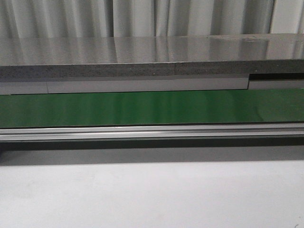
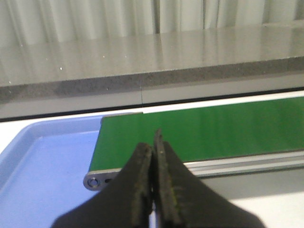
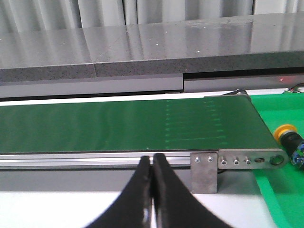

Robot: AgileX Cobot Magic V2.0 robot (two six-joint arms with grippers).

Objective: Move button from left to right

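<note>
The button, with a yellow-orange cap on a dark body, lies on its side in a green tray just past the right end of the green conveyor belt; it shows only in the right wrist view. My right gripper is shut and empty, in front of the belt's rail, well to the left of the button. My left gripper is shut and empty, over the left end of the belt. Neither gripper shows in the front view.
A blue tray lies at the belt's left end. A metal bracket and end plate stand at the right end. A grey stone ledge runs behind the belt; white table lies in front.
</note>
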